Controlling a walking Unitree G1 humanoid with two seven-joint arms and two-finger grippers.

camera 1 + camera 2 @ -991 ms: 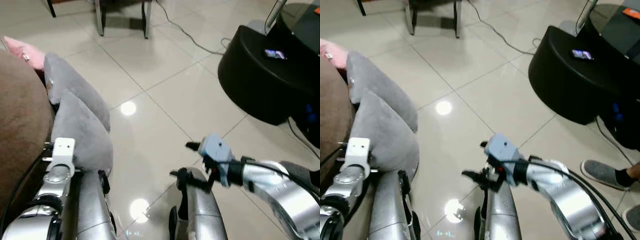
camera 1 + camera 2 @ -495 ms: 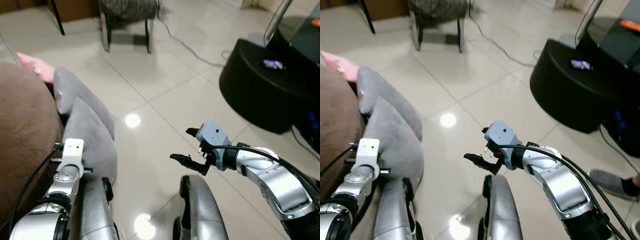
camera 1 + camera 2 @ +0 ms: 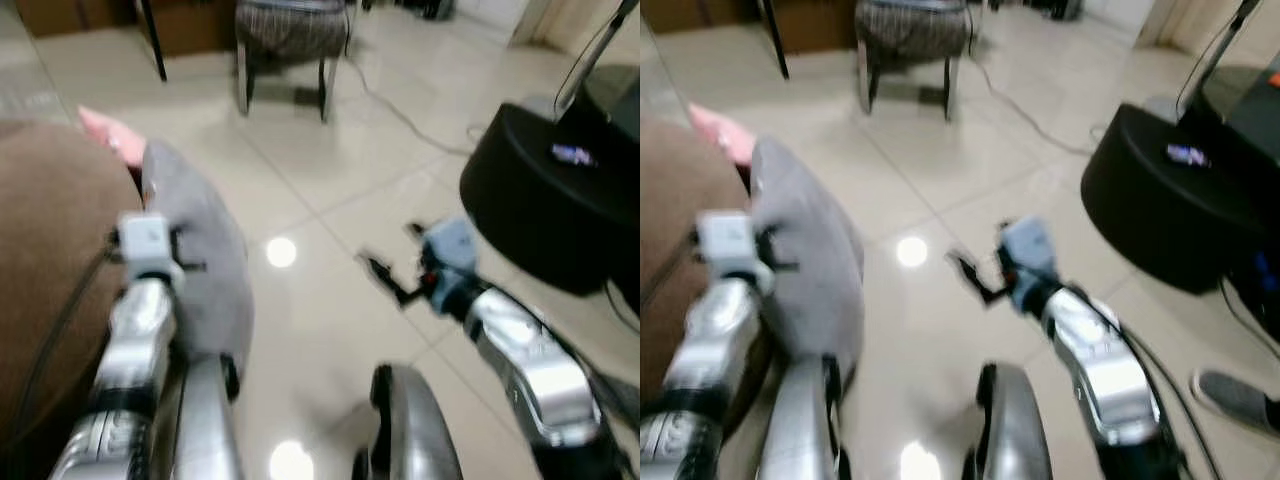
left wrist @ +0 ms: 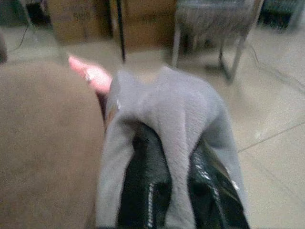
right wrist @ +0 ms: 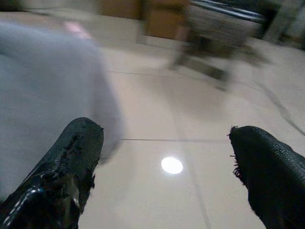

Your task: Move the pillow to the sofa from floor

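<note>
Left gripper [image 4: 174, 200] pinches a fold of the grey pillow [image 4: 176, 119], beside the brown sofa [image 4: 43, 143]. Right wrist view: right gripper [image 5: 167, 176] spread wide above the tile floor [image 5: 190, 124]. Head views, blurred: pillow raised alongside the sofa, black round unit [image 3: 550, 190] to the right.

head eyes look down; wrist views close, sharing grey pillow [image 4: 176, 124].

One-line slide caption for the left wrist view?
Left gripper pinches a fold of the grey pillow beside the brown sofa, a pink cushion and a chair beyond.
</note>
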